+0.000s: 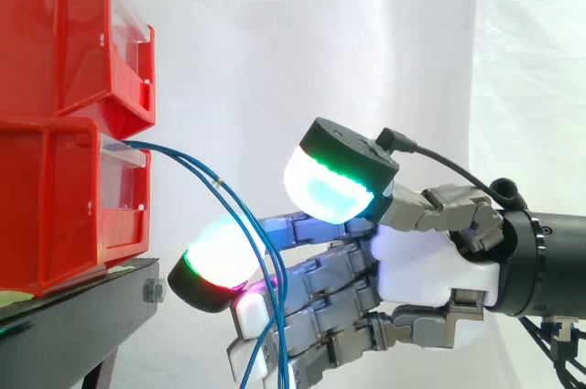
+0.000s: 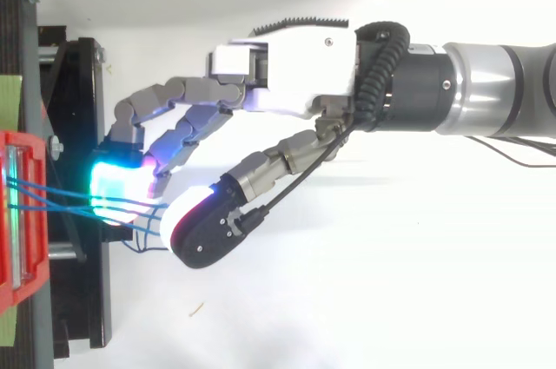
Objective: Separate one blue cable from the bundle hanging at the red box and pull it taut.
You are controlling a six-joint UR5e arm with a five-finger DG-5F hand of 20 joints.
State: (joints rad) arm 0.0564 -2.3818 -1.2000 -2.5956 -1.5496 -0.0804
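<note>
Basically blue cables (image 1: 212,180) arc from red box (image 1: 55,197) rightward, then down thru spread, unpinching robot hand (image 1: 417,265).

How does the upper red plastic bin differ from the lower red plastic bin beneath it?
The thin blue cables come out of the front of the lower red plastic bin; none leave the upper red plastic bin. The upper bin sits stacked on the lower bin, while the lower bin rests on the black stand. Both are red with a clear front panel.
</note>
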